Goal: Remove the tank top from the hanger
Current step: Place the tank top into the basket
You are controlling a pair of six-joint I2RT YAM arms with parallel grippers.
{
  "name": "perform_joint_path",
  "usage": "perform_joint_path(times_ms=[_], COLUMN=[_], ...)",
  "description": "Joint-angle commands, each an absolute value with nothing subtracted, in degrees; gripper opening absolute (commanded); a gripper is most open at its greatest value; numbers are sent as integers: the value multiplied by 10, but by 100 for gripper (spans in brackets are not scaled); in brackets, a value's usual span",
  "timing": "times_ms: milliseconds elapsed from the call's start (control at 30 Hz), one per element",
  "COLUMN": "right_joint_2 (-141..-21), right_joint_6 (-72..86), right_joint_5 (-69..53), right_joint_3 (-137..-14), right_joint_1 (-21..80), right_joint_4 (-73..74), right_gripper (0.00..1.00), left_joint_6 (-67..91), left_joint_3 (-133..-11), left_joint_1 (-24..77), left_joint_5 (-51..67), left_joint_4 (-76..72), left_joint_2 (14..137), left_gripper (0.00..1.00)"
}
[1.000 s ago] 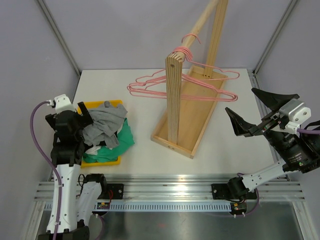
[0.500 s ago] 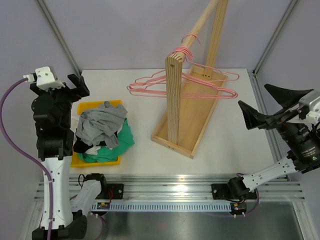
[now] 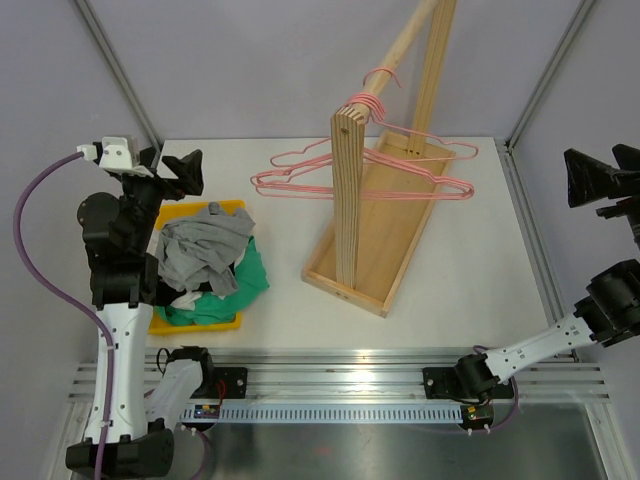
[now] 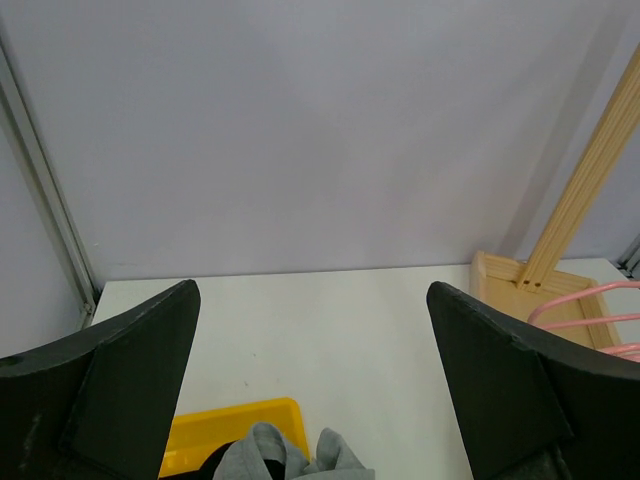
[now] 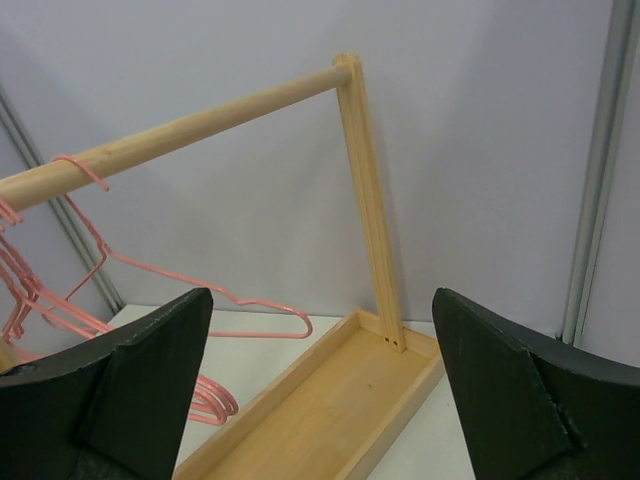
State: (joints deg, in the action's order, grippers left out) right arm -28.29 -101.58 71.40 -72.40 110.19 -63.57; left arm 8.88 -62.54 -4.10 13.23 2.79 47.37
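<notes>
Desk (image 3: 280,250), white, walled on three sides by grey panels. A wooden rack (image 3: 345,210) stands right of centre, its tray-shaped base set at an angle on the desk, its rail (image 3: 400,45) running up and away toward the back wall. Pink wire hangers (image 3: 300,180) hang bunched from the rail near the front post, their shoulders spreading out to both sides of it. The right wrist view shows them at its left edge, with the rail crossing overhead and the far post rising from the base.

Yellow bin (image 3: 190,209) sits at the left of the desk, near the left arm. The tank top (image 3: 205,250), grey and crumpled, lies on top of the pile in the bin, well apart from the hangers. A green garment (image 3: 250,285) lies beneath it and spills over the bin's right side onto the desk. Between bin and rack, a strip of bare desk.

Left fingers (image 3: 187,170): raised above the far end of the bin, spread wide, holding and touching nothing. The wrist view shows grey cloth and the yellow rim low between them.

Right fingers (image 3: 585,180): high at the right edge, off the desk's side, spread wide and empty, facing the rack.
</notes>
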Motion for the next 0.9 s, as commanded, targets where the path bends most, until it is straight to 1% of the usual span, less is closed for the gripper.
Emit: perform_joint_path(times_ms=[0, 167, 233, 367, 600, 867], right_joint_2=[-337, -360, -367, -384, -428, -407], right_joint_6=[-1227, -1257, -1281, -1261, -1281, -1282], right_joint_5=[672, 644, 629, 599, 645, 664], right_joint_3=[-765, -821, -799, -766, -843, -812], right_joint_1=[1103, 1102, 1101, 1100, 1100, 1100], right_joint_4=[-886, -886, -886, -886, -886, -885], right_gripper=[99, 99, 99, 99, 99, 100], left_joint_6=[94, 88, 86, 84, 83, 79], left_joint_3=[-626, -621, -618, -617, -618, -617], left_joint_1=[-42, -44, -43, -43, -43, -43], left_joint_5=[159, 151, 148, 143, 140, 138], left_joint_4=[-29, -25, -24, -21, -18, -16], left_joint_2=[468, 458, 457, 458, 459, 458], left_gripper=[99, 99, 99, 99, 99, 99])
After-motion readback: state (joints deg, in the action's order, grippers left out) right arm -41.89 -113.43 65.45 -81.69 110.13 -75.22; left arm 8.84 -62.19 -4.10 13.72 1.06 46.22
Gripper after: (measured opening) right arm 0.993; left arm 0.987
